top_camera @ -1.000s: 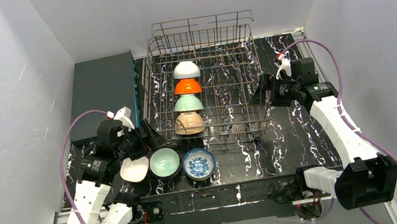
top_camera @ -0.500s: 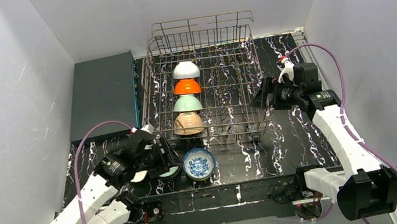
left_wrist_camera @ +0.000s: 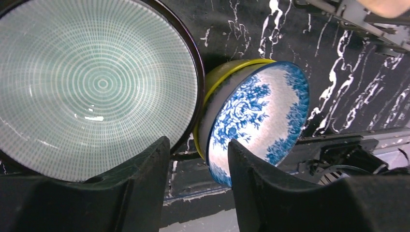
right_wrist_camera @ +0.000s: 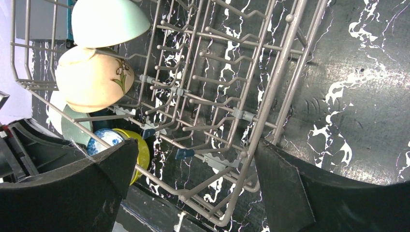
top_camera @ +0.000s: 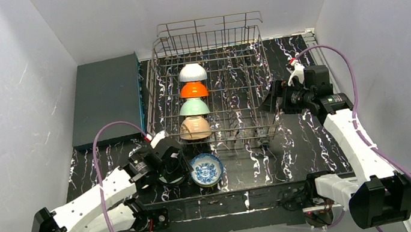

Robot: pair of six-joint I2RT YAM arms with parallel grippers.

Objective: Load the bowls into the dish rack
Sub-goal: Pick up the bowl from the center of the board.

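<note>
White walls box in a black, white-veined surface, and the dish rack sits at 12 o'clock on it. Four bowls stand in one file on its tines: white, orange, mint and peach-tan. The loose ones wait at about 7 o'clock, by the near edge. They are a dark-rimmed bowl with a ribbed teal inside and, just at its 3 o'clock, a blue-and-white bowl nested in a yellow bowl. My left claw hangs over the teal bowl's rim with its jaws parted, one finger over the inside and one outside, and I see no pinch on it. I judge these bowls to be glazed ceramic: rigid, slick, likely to chip, and with some weight. I would take the rim squarely, deep enough that the glaze cannot slide out. The outer finger is crowded by the nested pair, so a knock there is my worry. My right claw hovers spread wide and empty at the rack's 3 o'clock side.
</note>
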